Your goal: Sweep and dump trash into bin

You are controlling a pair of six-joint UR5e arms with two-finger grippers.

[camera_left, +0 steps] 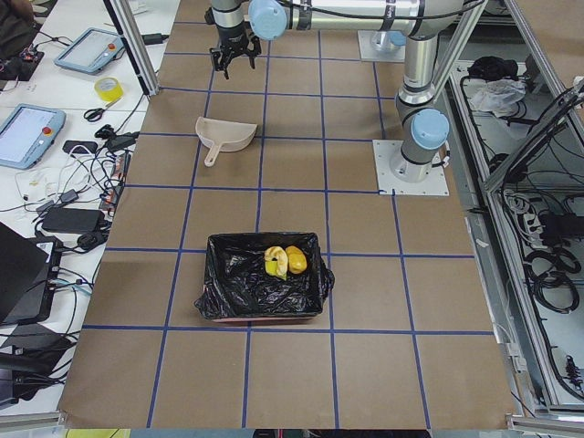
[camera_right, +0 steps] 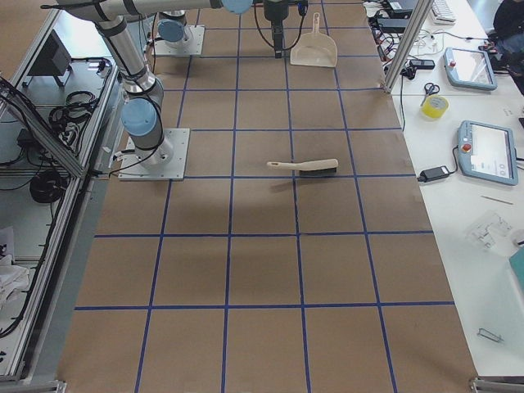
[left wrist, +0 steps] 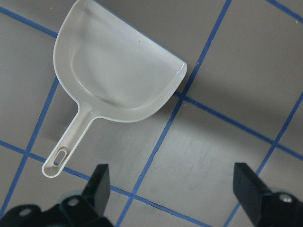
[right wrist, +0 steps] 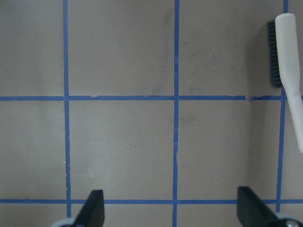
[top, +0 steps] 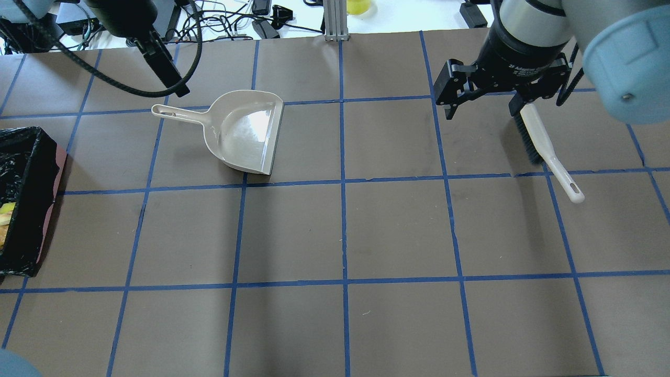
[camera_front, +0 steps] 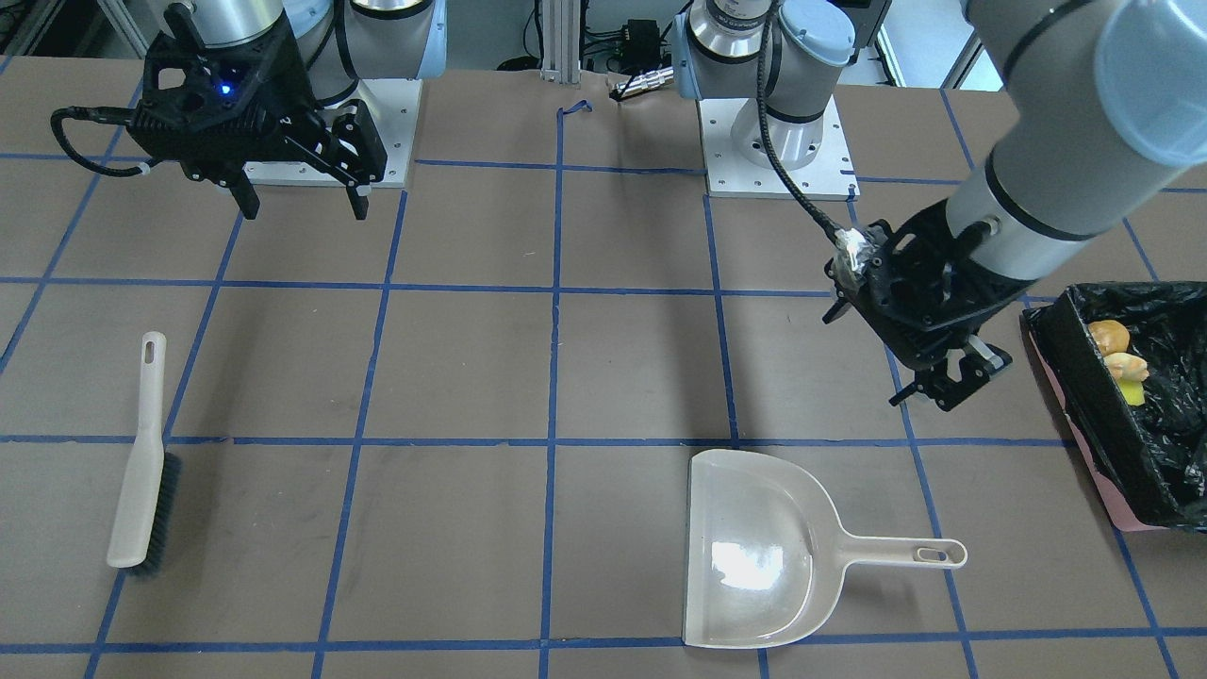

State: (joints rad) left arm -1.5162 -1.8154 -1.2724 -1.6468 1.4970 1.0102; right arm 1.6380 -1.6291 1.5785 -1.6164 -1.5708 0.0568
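Note:
The trash lies inside the bin (camera_front: pixel 1084 382), a pink-sided box with a black bag: a golden-brown lump (camera_front: pixel 1110 335), a pale slice (camera_front: pixel 1128 366) and a green-yellow sponge piece (camera_front: pixel 1134 394). It shows clearly in the exterior left view (camera_left: pixel 285 261), in the bin (camera_left: pixel 228 292). My left gripper (camera_front: pixel 948 377) is open and empty, above the table between the bin and the dustpan handle; its wrist view (left wrist: pixel 173 187) looks down on the empty beige dustpan (left wrist: pixel 113 71). My right gripper (camera_front: pixel 302 203) is open and empty, raised near its base; in its wrist view (right wrist: pixel 173 210) the brush (right wrist: pixel 286 52) lies at the right edge.
The dustpan (camera_front: pixel 754 547) lies flat on the brown gridded table, handle toward the bin. The brush (camera_front: pixel 141 462) lies on the table on my right side, apart from the right gripper. The bin (top: pixel 36 209) sits at the table's left end.

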